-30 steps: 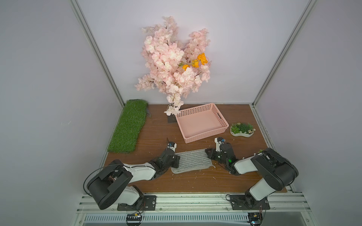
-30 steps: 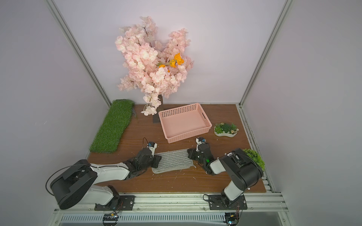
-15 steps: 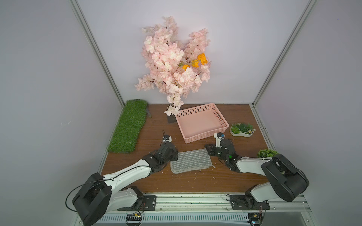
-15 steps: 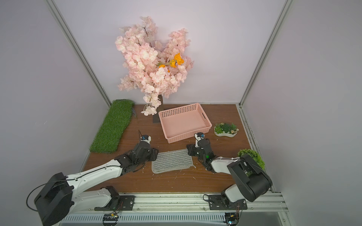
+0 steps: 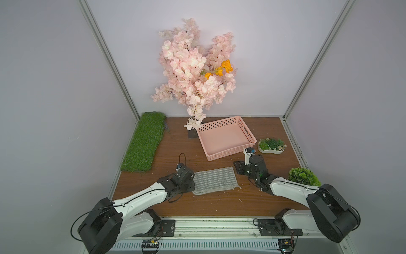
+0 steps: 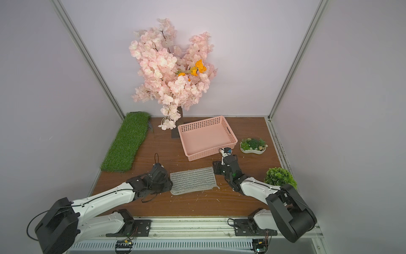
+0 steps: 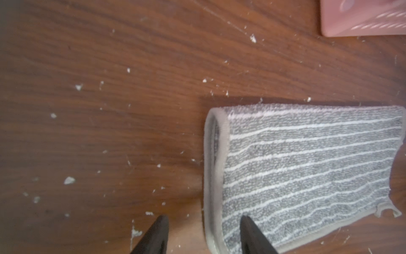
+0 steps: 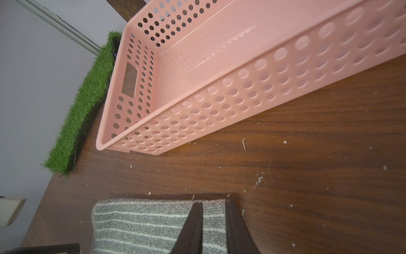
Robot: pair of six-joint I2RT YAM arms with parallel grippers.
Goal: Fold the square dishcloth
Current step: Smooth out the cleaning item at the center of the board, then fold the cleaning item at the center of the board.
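The square dishcloth [image 5: 214,180] [image 6: 192,180], grey with thin whitish stripes, lies folded in half and flat on the wooden table between both grippers. My left gripper [image 5: 185,177] [image 7: 204,217] is open. In the left wrist view its two dark fingers straddle the trimmed left edge of the dishcloth [image 7: 307,165], one over bare wood and one over the cloth. My right gripper [image 5: 238,170] [image 8: 214,205] hovers at the right edge of the dishcloth [image 8: 142,226]. Its jaws stand a narrow gap apart, with flat cloth showing between them.
An empty pink basket [image 5: 230,154] [image 8: 219,99] stands just behind the cloth. A grass mat [image 5: 145,143] lies at the left, a blossom tree [image 5: 195,72] at the back, a succulent dish [image 5: 271,146] and a green bush [image 5: 304,177] at the right. White crumbs dot the wood.
The left jaws have spread wider at the cloth's left edge while that arm stretched out low. The right jaws have parted slightly. The cloth stays folded in place.
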